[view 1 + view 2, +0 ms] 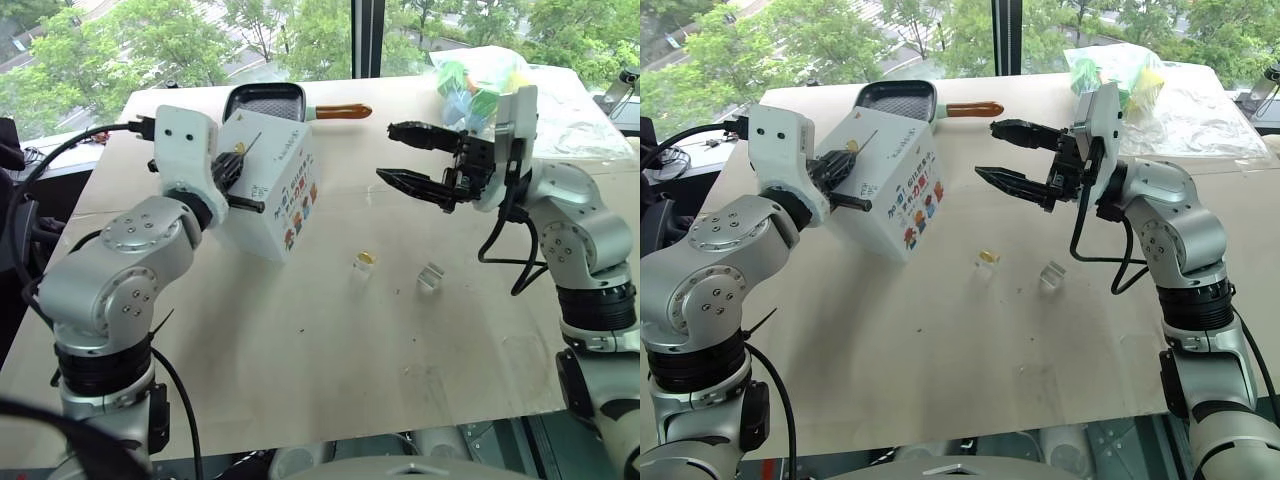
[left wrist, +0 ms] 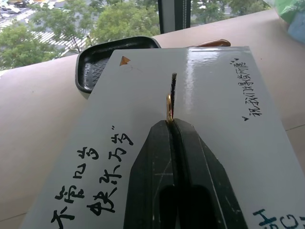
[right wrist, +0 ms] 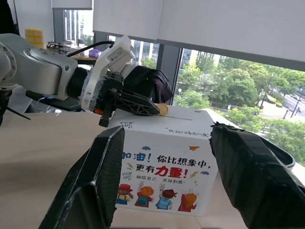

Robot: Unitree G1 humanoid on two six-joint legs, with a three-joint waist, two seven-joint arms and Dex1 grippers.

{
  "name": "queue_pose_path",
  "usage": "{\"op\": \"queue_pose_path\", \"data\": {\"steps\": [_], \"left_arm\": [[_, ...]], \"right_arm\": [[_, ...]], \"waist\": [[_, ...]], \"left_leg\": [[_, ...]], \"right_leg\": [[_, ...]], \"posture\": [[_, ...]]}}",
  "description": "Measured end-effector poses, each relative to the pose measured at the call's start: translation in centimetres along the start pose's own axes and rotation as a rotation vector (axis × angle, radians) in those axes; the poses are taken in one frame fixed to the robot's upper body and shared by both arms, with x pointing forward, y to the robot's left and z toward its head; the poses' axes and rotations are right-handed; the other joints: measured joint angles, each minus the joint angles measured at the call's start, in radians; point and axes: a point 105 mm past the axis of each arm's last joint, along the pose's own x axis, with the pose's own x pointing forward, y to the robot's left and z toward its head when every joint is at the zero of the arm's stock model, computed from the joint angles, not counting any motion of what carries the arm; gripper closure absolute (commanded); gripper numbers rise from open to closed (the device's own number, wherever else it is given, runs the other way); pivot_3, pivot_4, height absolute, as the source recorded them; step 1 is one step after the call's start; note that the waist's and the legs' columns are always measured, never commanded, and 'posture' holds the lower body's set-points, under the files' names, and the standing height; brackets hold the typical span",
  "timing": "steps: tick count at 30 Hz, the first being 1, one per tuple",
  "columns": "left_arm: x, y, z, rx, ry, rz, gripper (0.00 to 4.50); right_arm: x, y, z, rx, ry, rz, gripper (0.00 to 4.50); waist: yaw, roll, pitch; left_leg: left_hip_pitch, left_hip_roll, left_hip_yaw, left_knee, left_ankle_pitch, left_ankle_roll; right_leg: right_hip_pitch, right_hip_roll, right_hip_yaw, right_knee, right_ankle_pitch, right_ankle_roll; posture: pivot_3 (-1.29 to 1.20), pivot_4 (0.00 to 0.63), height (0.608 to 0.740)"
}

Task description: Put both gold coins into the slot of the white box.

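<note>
Pinching a thin shiny gold coin [image 2: 168, 108] edge-on at the glossy white box's [image 2: 200, 105] slit [image 2: 173, 93], the left gripper [image 2: 171, 126] is clamping tight; the right gripper [image 1: 418, 155] is gaping wide at three o'clock.

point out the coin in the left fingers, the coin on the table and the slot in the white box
held gold coin [image 2: 168, 108], left wrist view, its edge above the fingertips
second gold coin [image 1: 366, 258], left eye view, its top face
slot [image 2: 173, 90], left wrist view, the slit's middle

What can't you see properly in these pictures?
- Coin in the left gripper: seen edge-on at the slot; whether it has entered is unclear.
- Second coin: too small to tell what it rests on.
- Pan: half hidden behind the box.
- Bag: contents blurred by plastic, partly behind the right gripper.
</note>
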Motion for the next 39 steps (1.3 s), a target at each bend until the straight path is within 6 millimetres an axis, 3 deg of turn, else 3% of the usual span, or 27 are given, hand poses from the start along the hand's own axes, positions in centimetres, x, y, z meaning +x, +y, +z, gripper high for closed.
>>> {"op": "queue_pose_path", "data": {"steps": [1, 6, 12, 15, 19, 23, 27, 33, 38, 39], "left_arm": [[0.0, 0.0, 0.0, 0.001, 0.001, -0.002, 4.50], [-0.1, 0.2, -0.1, -0.017, 0.000, 0.008, 2.98], [0.0, 1.0, 0.1, -0.023, -0.027, 0.047, 0.03], [0.0, 0.5, 0.6, -0.022, -0.082, -0.006, 0.03], [-1.7, -1.7, 1.7, -0.014, -0.192, -0.251, 0.03], [-6.5, -4.4, -1.6, 0.112, -0.046, -0.594, 0.03], [-9.1, -5.3, -3.5, 0.132, 0.048, -0.734, 0.03], [-11.4, -5.7, -7.2, 0.097, 0.209, -0.816, 0.03], [-11.1, -5.2, -7.5, 0.066, 0.138, -0.776, 0.03], [-11.1, -5.0, -7.7, 0.041, 0.123, -0.766, 0.00]], "right_arm": [[0.0, 0.0, 0.0, 0.000, 0.000, 0.000, 1.37], [0.1, 0.0, 0.0, 0.003, -0.004, 0.001, 1.30], [0.2, 0.1, 0.0, 0.008, -0.010, -0.002, 1.30], [-0.1, 0.2, -0.5, 0.031, -0.002, -0.010, 1.30], [-1.2, 0.9, -3.4, 0.102, 0.064, -0.048, 1.30], [-1.1, 3.2, -9.8, 0.207, 0.229, -0.108, 1.30], [-0.2, 4.2, -12.1, 0.199, 0.298, -0.127, 1.30], [0.4, 5.2, -14.5, 0.232, 0.364, -0.173, 1.30], [0.8, 5.9, -15.2, 0.249, 0.384, -0.164, 1.30], [1.0, 6.1, -15.5, 0.256, 0.393, -0.159, 1.55]], "waist": [[0.000, 0.000, 0.000], [0.002, 0.000, -0.001], [0.006, 0.000, -0.001], [0.006, 0.000, -0.001], [0.001, -0.001, -0.001], [-0.030, 0.001, 0.000], [-0.023, 0.003, -0.001], [-0.014, 0.002, -0.001], [-0.017, 0.002, -0.002], [-0.020, 0.002, -0.002]], "left_leg": [[0.000, 0.000, 0.000, 0.000, 0.000, 0.000], [0.000, 0.000, 0.000, 0.000, 0.000, 0.000], [0.000, 0.000, 0.000, 0.001, 0.000, 0.000], [-0.001, 0.000, -0.001, 0.001, 0.000, 0.000], [-0.001, 0.000, 0.000, -0.001, 0.000, 0.000], [0.000, 0.002, 0.003, -0.002, 0.000, 0.000], [0.004, 0.002, 0.003, -0.001, 0.001, -0.002], [0.004, 0.001, 0.001, -0.001, 0.001, -0.001], [0.004, 0.001, 0.001, -0.001, 0.001, -0.001], [0.004, 0.001, 0.001, -0.001, 0.001, -0.001]], "right_leg": [[0.000, 0.000, 0.000, 0.000, 0.000, 0.000], [0.000, 0.000, 0.000, 0.000, 0.000, 0.000], [0.001, 0.000, 0.000, 0.000, 0.000, 0.000], [0.000, 0.000, -0.001, 0.000, 0.000, 0.000], [0.000, -0.001, -0.001, -0.001, 0.000, 0.000], [-0.003, 0.000, 0.002, 0.001, 0.000, 0.000], [0.000, 0.001, 0.002, 0.002, 0.001, -0.002], [0.001, 0.001, 0.002, 0.001, 0.002, -0.004], [0.001, 0.001, 0.002, 0.001, 0.002, -0.004], [0.001, 0.001, 0.002, 0.001, 0.002, -0.004]], "posture": [[0.00, 0.150, 0.721], [0.00, 0.150, 0.721], [0.00, 0.150, 0.721], [0.00, 0.150, 0.721], [0.00, 0.150, 0.721], [0.00, 0.150, 0.721], [0.00, 0.150, 0.721], [0.00, 0.150, 0.721], [0.00, 0.150, 0.721], [0.00, 0.150, 0.721]]}}
